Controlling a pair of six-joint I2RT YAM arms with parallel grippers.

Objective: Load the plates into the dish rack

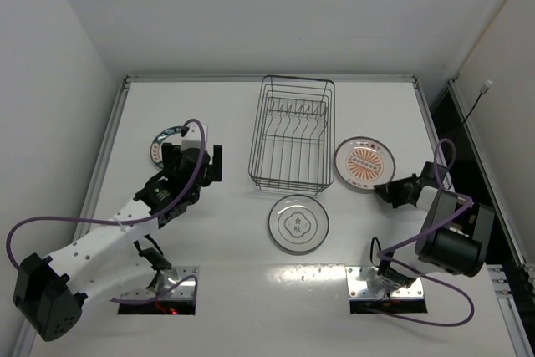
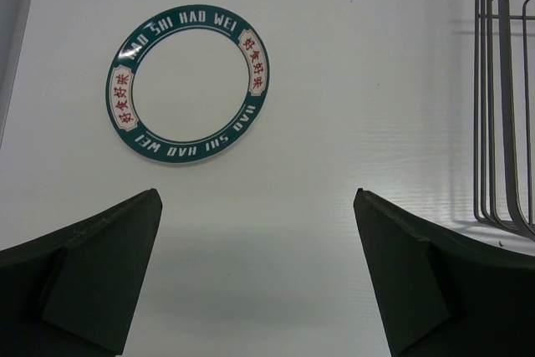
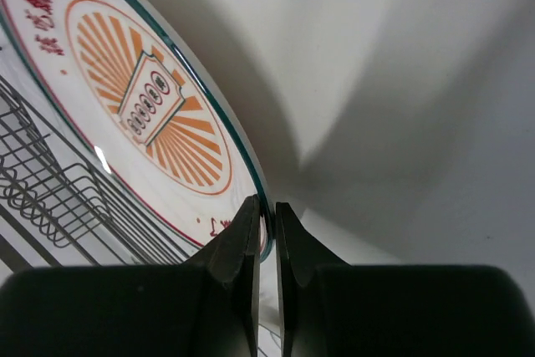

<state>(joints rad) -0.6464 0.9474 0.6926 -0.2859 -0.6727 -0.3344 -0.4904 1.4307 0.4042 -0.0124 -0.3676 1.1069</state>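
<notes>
Right gripper pinches the orange-patterned plate by its rim, patterned face up; left gripper spread wide.

A robot test lab: left arm and right arm bolted to a white table between plain white walls.

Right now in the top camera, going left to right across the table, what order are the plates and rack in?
Order: green-rimmed plate → dish rack → orange-patterned plate. I left out the white plate because it lies nearer than the rack and in line with it.
</notes>
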